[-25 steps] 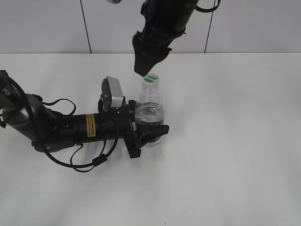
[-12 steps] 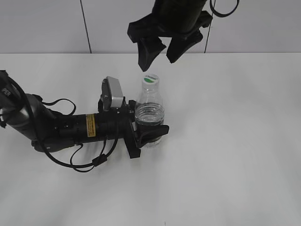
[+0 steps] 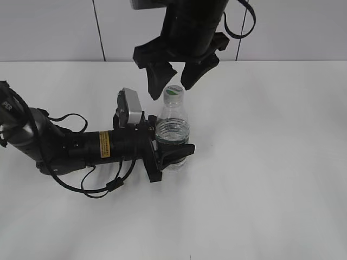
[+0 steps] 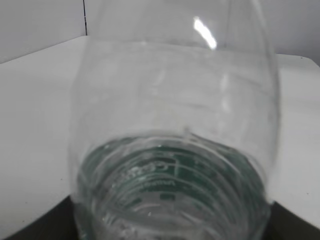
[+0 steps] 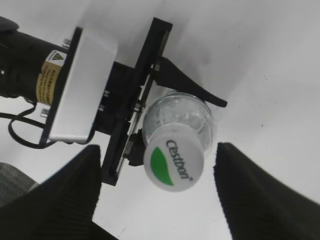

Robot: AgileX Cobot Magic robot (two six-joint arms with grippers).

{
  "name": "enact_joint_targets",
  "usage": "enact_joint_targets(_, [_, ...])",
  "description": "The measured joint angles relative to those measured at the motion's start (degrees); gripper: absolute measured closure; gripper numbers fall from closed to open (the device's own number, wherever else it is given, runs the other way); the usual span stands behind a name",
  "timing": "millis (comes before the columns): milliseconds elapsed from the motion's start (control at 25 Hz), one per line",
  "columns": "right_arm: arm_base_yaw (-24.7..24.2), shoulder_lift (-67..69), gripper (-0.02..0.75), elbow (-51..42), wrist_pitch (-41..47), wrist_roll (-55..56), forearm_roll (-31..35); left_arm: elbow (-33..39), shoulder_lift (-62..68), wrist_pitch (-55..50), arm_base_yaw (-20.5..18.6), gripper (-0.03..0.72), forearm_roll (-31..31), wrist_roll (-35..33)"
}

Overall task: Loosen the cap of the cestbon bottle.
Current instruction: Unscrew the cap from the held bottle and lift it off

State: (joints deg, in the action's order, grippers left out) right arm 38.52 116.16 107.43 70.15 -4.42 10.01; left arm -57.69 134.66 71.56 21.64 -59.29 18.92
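- Stood upright on the white matte tabletop (image 3: 260,179): a small clear plastic Cestbon water bottle (image 3: 172,125) with ribbed shoulders and a dark green label band low on its body, a little left of the middle in the exterior view
- Sat on the bottle's neck: a small round white plastic screw cap (image 3: 173,92) with a green half-circle patch; read "Cestbon" in dark lettering on top in the right wrist view (image 5: 173,159)
- Lay low along the table from the left edge: the black left arm, bearing a yellow warning sticker (image 3: 104,144) and a grey boxy wrist camera (image 3: 130,108)
- Clamped around the bottle's lower body, at the green band: the left gripper (image 3: 172,153), one black finger on each side of the bottle
- Filled nearly the whole left wrist view: the bottle's clear curved wall (image 4: 175,125), green label lettering seen through the plastic lower down, the picture blurred from closeness
- Hung from above at the top middle of the exterior view: the black right gripper (image 3: 174,82), its two fingers spread wide apart, gripping nothing
- Flanked the cap without touching it: the ribbed black pads (image 5: 65,190) at either side of the right wrist view, white table showing between each pad and the cap
- Hovered at about cap level in the exterior view: the right fingertips, one to the cap's left and one to its upper right
- Ran behind the table: a pale grey wall (image 3: 49,30) with dark vertical seams
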Motion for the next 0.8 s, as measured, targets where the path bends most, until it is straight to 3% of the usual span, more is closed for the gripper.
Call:
enact_joint_targets(400, [0.0,1.6,0.215,-0.1,0.0,0.0,-2.2,0.0,0.0,0.0,0.0,0.281,0.0,0.0])
enact_joint_targets(680, [0.0,1.7,0.418,-0.1,0.0,-1.1,-2.1,0.0,0.0,0.0,0.0,0.281,0.0,0.0])
enact_joint_targets(800, [0.0,1.7,0.438,-0.1,0.0,-1.6,-2.1,0.0,0.0,0.0,0.0,0.281,0.0,0.0])
